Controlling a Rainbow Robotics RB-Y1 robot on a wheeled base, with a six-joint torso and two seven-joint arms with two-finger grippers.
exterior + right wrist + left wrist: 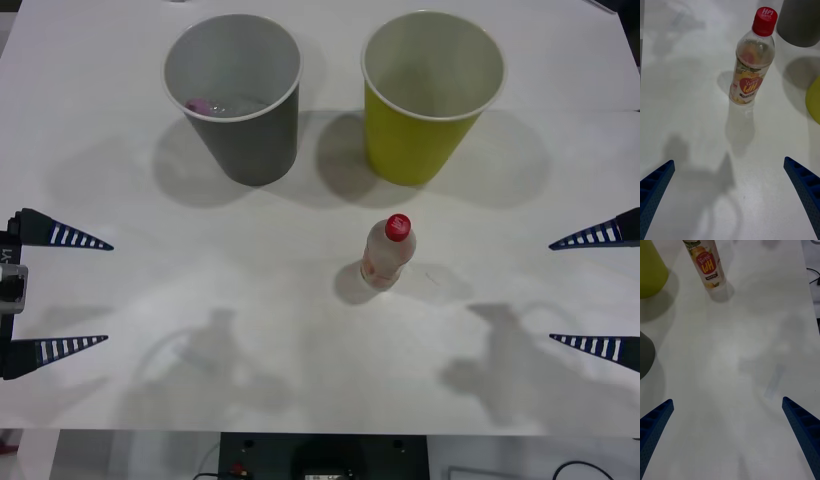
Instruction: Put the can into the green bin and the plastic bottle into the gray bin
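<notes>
1. White and bare, the bench (100,80) carried everything, with both arms waiting at its near side edges.
2. The gray bin (240,95) stood upright at the far left, and something small and pinkish lay at its bottom; what it was could not be told.
3. The green bin (428,100) stood upright just beside it to the right, the two apart, its pale inside showing nothing.
4. The left gripper (60,292) sat at the bench's left edge, its blue fingers spread wide and holding nothing, well apart from the bottle.
5. The right gripper (595,292) sat at the right edge, fingers likewise spread and empty, facing the bottle.
6. The plastic bottle (389,253) stood upright near the bench's middle, in front of the green bin and touching neither bin.
7. The bottle looked nearly empty, so it was probably light, thin-walled and easy to tip or squash; its clear wall seemed slick.
8. The labelled midsection looked the best place to take hold, low enough to stay steady, with a gentle squeeze.
9. No can lay loose on the bench.
</notes>
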